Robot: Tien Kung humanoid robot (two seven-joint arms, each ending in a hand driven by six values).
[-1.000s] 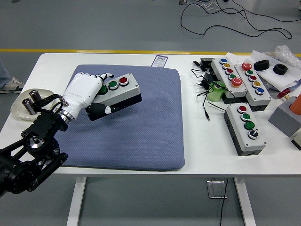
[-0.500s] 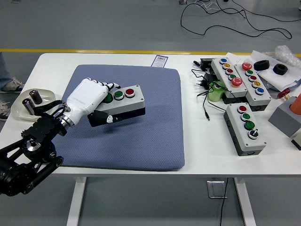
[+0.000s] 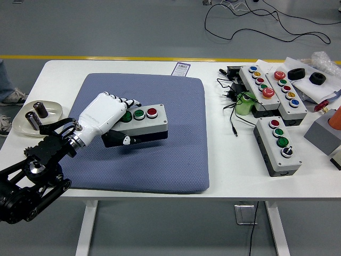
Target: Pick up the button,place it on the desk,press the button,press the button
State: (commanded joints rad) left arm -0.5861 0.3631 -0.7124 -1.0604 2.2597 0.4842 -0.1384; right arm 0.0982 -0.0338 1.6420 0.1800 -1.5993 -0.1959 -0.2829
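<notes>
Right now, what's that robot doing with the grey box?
The robot's left hand is wrapped around a grey button box with green and red buttons, holding it over the blue mat on the white table. The box is clear of the mat. More button boxes lie untouched to the right. The right arm is not in view.

White table point(image 3: 133, 189), near edge at bottom of view; blue-grey mat point(image 3: 160, 160) covers its left-centre. Left end: shallow dish point(image 3: 21, 125) holding two dark cylinders; at the far edge, a small printed card point(image 3: 181, 69) just beyond the mat. Right end: three grey button boxes point(image 3: 277, 145), tangled black cables point(image 3: 230, 101), a green object point(image 3: 245, 102), white sheets under black rings point(image 3: 318, 78), a grey block point(image 3: 321, 136).
</notes>
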